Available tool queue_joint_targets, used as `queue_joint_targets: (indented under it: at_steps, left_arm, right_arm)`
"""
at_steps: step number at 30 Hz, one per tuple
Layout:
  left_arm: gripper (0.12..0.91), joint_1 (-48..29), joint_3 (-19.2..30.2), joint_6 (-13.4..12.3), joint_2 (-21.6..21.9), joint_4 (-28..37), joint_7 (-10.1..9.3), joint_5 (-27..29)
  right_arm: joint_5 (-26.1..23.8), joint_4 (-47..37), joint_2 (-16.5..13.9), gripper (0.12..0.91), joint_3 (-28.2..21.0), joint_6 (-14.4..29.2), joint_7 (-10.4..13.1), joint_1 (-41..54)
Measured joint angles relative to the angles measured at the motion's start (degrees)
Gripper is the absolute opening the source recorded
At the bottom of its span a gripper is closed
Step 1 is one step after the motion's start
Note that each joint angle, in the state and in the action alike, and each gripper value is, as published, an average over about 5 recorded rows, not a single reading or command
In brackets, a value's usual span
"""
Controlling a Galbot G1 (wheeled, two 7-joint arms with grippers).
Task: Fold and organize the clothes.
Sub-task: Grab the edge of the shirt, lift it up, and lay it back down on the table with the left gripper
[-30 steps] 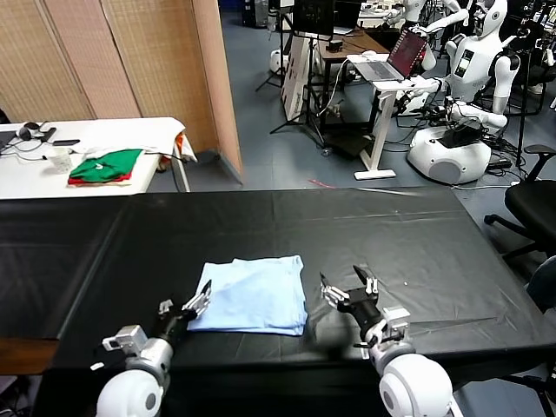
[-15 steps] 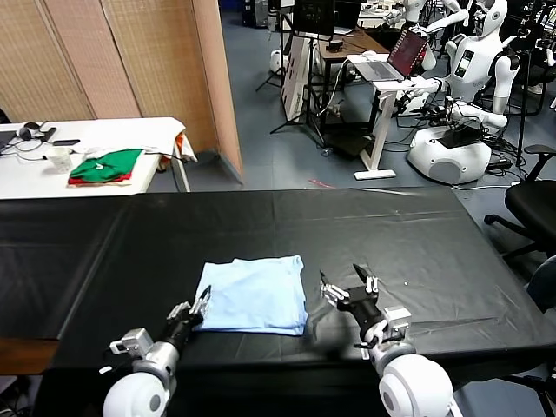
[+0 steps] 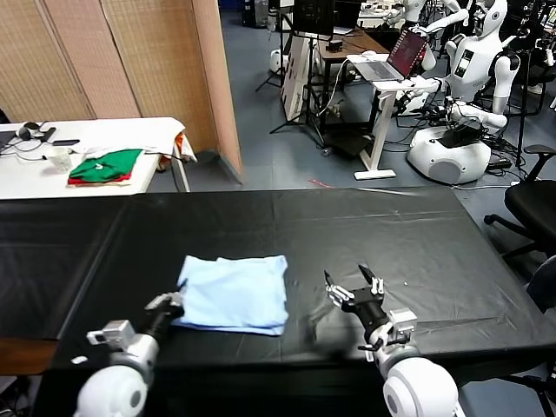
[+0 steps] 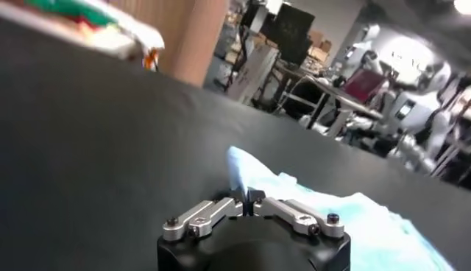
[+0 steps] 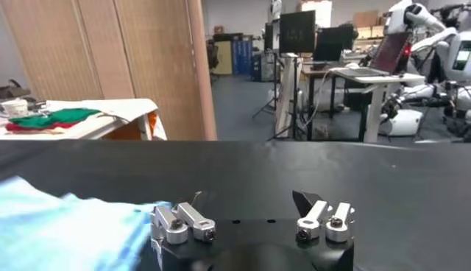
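Here, pale blue T-shirt (image 3: 233,293), folded, flat

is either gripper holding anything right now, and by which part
The left gripper is shut on the light-blue T-shirt at the middle of its left edge. The right gripper is open, holding nothing.

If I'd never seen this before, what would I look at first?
Probably the folded light-blue T-shirt, the only bright thing on the big black table. The left gripper has its jaws shut on the middle of the shirt's left edge, while the right gripper waits open beside it, to the shirt's right. Far off on a white side table lie green and red folded clothes.
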Motion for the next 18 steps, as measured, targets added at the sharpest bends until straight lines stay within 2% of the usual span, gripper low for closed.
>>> queue_joint_targets:
  at_steps: [7,10,14,18]
  left_arm:
    - [0.171,3.51,-8.83,-1.25,12.99,-1.18,-1.07,7.07]
    - [0.171,5.11,-12.48,-1.12,16.69,-2.43,-1.77,8.63]
    - [0.171,5.92,-14.37,0.29,18.05,-5.16,-3.44,9.70]
    - [0.171,5.35,-12.67,2.66,15.82,-8.62,-5.49,8.38]
  right_arm:
    - [0.04,-0.59,0.32,0.907,-0.49,-0.11,0.03,0.26]
    - [0.03,-0.78,0.45,0.907,-0.58,-0.12,0.04,0.16]
    - [-0.18,-0.90,0.90,0.907,-0.66,-0.02,0.02,-0.37]
    - [-0.78,-0.88,1.26,0.907,-0.70,0.15,-0.05,-1.28]
